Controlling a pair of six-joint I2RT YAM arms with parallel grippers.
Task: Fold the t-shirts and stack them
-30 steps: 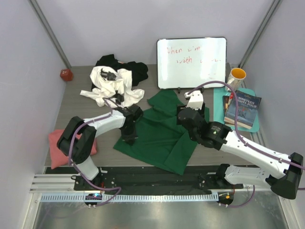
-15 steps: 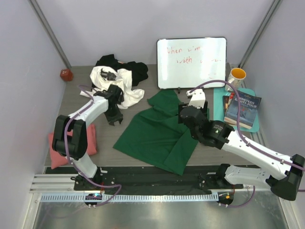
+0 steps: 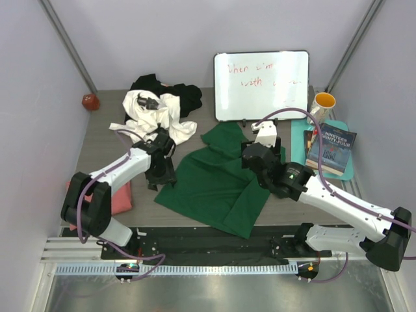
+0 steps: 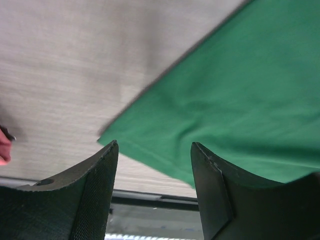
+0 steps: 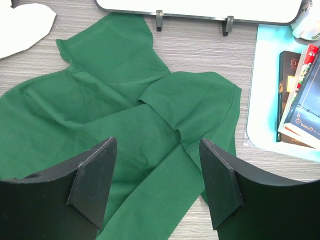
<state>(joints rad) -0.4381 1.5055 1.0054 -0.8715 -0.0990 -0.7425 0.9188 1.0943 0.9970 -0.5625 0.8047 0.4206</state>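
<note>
The dark green t-shirt (image 3: 214, 185) lies spread and rumpled mid-table, one sleeve folded over. Its left corner (image 4: 150, 145) shows just under my left gripper (image 4: 154, 145), which hovers open with nothing between its fingers; from above, that left gripper (image 3: 158, 181) points down at the shirt's left edge. Over the shirt's right half my right gripper (image 5: 157, 142) hangs open and empty, and it also shows in the top view (image 3: 250, 153). The white t-shirt (image 3: 156, 114) and black t-shirt (image 3: 185, 96) are heaped at the back left. The salmon pink t-shirt (image 3: 119, 198) lies front left, partly behind my left arm.
A whiteboard (image 3: 261, 84) stands at the back. To the right lie a teal mat (image 3: 296, 140), books (image 3: 331, 149) and a yellow mug (image 3: 323, 102). A red ball (image 3: 90, 101) sits in the back left corner. Bare grey table (image 3: 104, 140) shows left of the green shirt.
My left gripper has let go of the green shirt's left edge and opened, swinging away to the back left and returning over the shirt's corner. The right arm has barely shifted.
</note>
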